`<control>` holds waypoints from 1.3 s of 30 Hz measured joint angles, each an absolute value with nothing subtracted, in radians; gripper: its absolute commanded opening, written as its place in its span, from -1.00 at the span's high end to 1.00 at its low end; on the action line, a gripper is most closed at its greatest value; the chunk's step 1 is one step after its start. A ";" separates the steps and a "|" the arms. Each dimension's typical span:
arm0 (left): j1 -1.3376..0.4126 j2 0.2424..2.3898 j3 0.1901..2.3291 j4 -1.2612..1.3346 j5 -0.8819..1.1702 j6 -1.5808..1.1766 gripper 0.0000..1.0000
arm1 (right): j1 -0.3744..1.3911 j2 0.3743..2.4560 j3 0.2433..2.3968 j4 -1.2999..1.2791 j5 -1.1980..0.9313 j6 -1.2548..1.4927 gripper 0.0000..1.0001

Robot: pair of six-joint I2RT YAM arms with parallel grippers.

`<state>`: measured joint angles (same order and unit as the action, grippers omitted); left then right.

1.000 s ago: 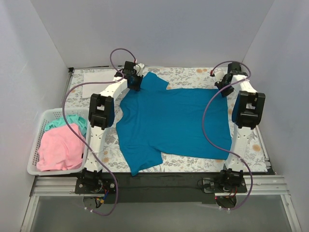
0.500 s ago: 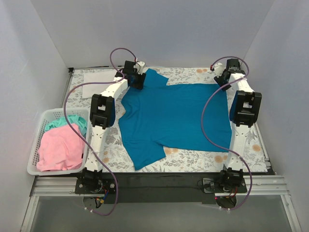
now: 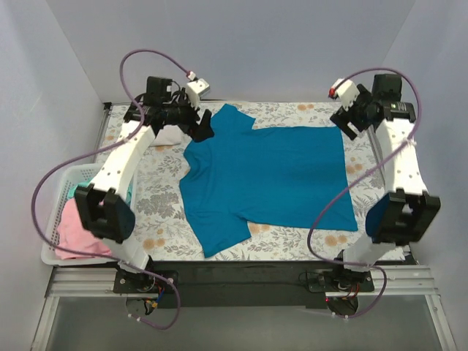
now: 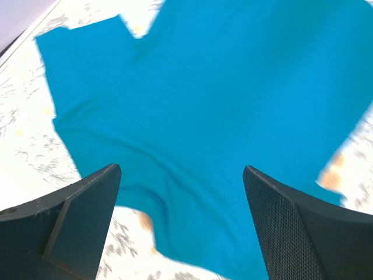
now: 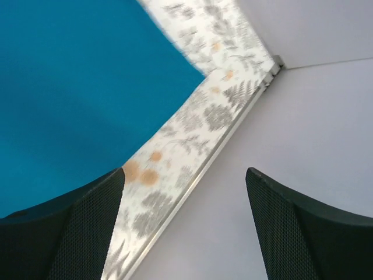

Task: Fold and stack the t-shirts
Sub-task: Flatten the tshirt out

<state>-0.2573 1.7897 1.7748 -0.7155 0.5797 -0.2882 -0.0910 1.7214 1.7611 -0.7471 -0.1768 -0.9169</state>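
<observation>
A teal-blue t-shirt (image 3: pixel 263 179) lies spread flat across the flowered table, its collar end to the left and one sleeve toward the near edge. In the left wrist view the same t-shirt (image 4: pixel 221 99) fills most of the picture. My left gripper (image 3: pixel 203 126) hangs open above the shirt's far left sleeve, nothing between its fingers (image 4: pixel 182 175). My right gripper (image 3: pixel 345 115) is open above the shirt's far right corner, and its wrist view looks past the teal cloth (image 5: pixel 64 87) to the table edge and wall. A white folded t-shirt (image 3: pixel 170 134) lies at the far left, partly hidden by the left arm.
A white slatted basket (image 3: pixel 53 228) stands at the left edge holding pink (image 3: pixel 69 228) and mint green cloth, mostly hidden behind the left arm's elbow. The table's metal rim (image 5: pixel 192 192) runs close to the right wall. Purple cables loop above both arms.
Both grippers have opened and let go of the teal t-shirt, which now lies flat farther back on the table. Both arms have lifted, their elbows swinging outward.
</observation>
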 measured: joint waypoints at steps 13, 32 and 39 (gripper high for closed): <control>-0.291 1.500 1.309 -0.941 0.669 -0.147 -0.47 | -0.084 1.261 0.929 -1.048 -0.168 -1.093 -0.21; -0.307 1.406 1.216 -0.972 0.666 -0.120 -0.49 | -0.065 1.169 0.607 -0.815 0.005 -1.168 -0.19; -0.310 1.406 1.185 -0.972 0.662 -0.118 -0.49 | -0.062 1.165 0.574 -0.723 0.035 -1.209 -0.01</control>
